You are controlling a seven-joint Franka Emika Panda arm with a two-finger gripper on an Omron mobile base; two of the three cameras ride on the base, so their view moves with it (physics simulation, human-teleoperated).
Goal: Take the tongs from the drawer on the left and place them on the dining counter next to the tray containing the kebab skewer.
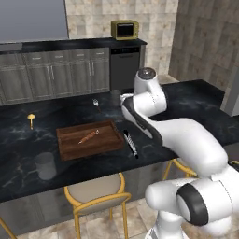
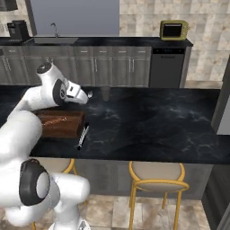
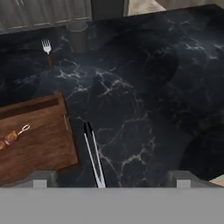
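The pale silver tongs (image 3: 93,153) with black tips lie flat on the dining counter (image 3: 144,87), just right of the brown wooden tray (image 3: 39,144). The orange-brown kebab skewer (image 3: 11,136) rests inside the tray. My gripper (image 3: 111,180) hovers above the tongs and is open. Its fingertips (image 3: 40,180) stand wide apart with nothing between them. From the left base, the tongs (image 1: 130,143) lie beside the tray (image 1: 74,147), which holds the skewer (image 1: 88,136). From the right base, the tongs (image 2: 82,136) lie by the tray (image 2: 67,128). The drawer is out of view.
A fork (image 3: 46,45) and a grey cup (image 3: 77,37) sit at the counter's far side. Another grey cup (image 1: 45,165) and a small yellow item (image 1: 31,118) lie left of the tray. Yellow-framed stools (image 1: 95,191) stand under the near overhang. Grey cabinets (image 1: 60,70) line the back wall.
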